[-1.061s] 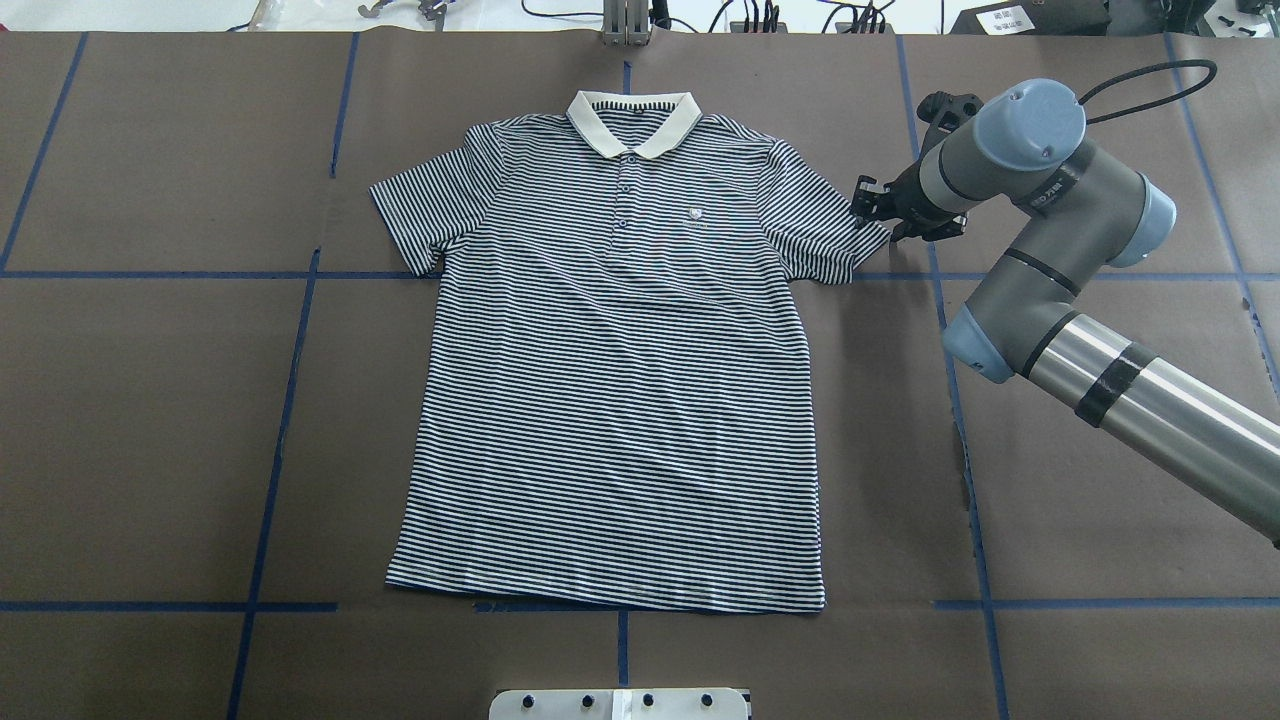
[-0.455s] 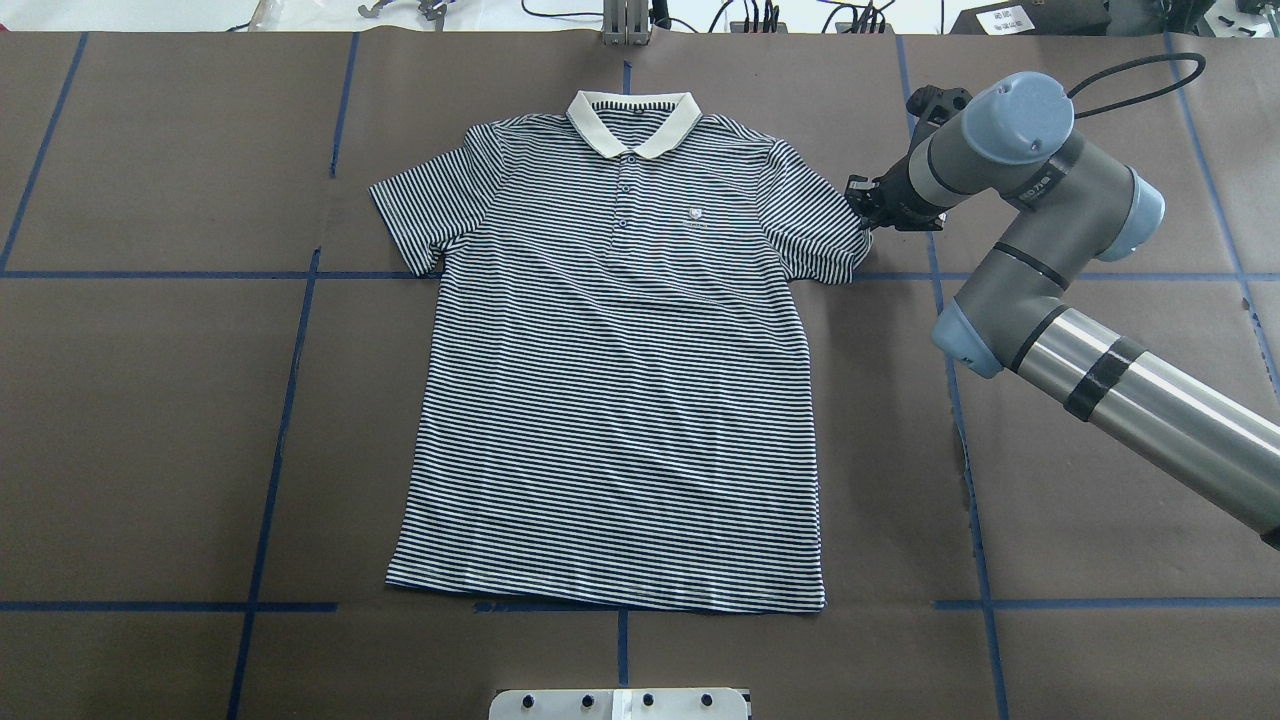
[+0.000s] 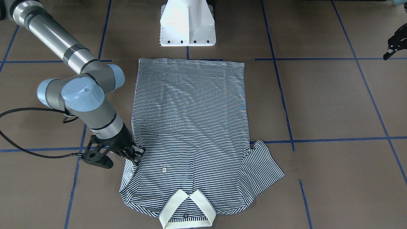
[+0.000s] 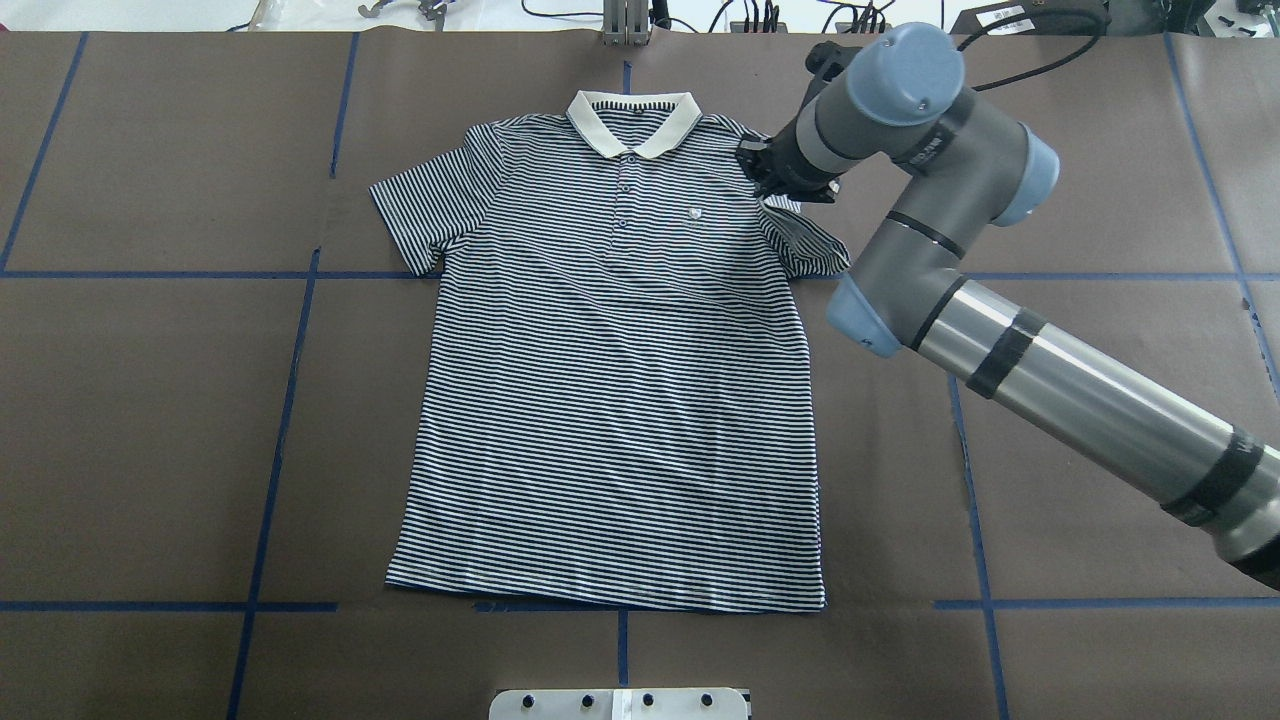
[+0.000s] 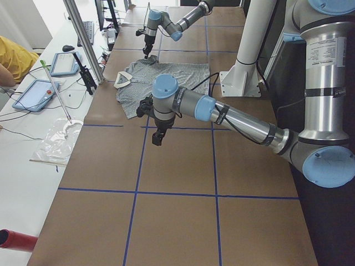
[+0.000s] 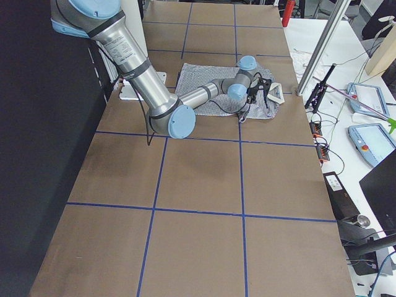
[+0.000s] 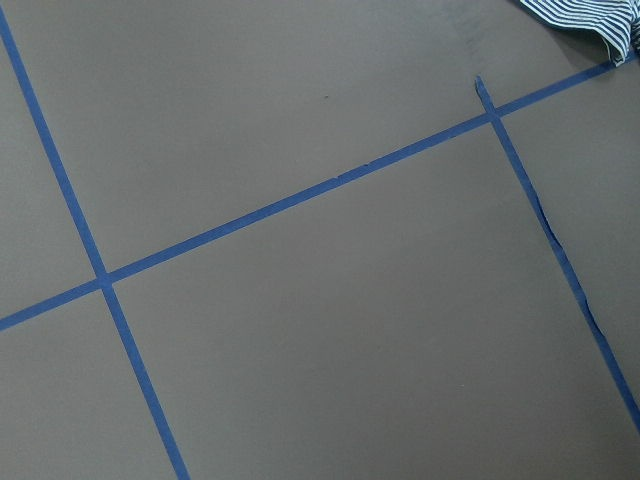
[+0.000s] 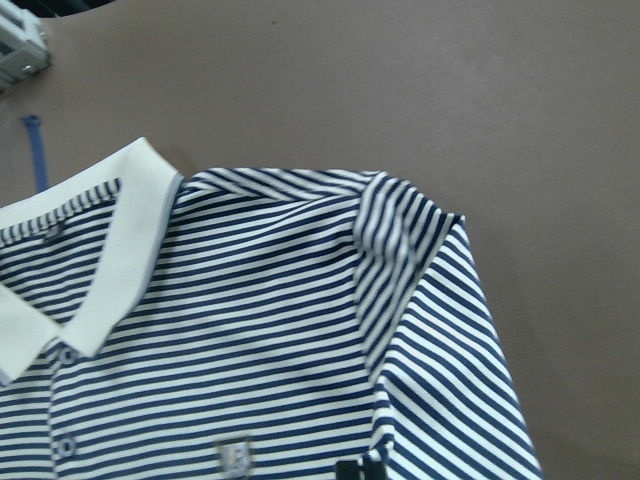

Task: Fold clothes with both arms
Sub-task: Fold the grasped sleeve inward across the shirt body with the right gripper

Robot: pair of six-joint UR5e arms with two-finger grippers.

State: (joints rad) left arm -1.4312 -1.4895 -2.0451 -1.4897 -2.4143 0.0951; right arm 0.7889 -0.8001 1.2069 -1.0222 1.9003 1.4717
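Shirt lies flat mid-table, collar at 12 o'clock from overhead. My right gripper is clamped on its sleeve at 2 o'clock. Light, limp knit: I'd grip hems. Left gripper is well apart; I cannot tell its jaws.

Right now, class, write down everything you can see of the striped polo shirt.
The polo shirt is knit with thin navy-and-white stripes, a cream collar, a buttoned placket and a chest patch. It lies front up, flat on the brown table, collar away from the robot. The sleeve on the robot's right is bunched inward, pinched in the jaws of the right gripper.
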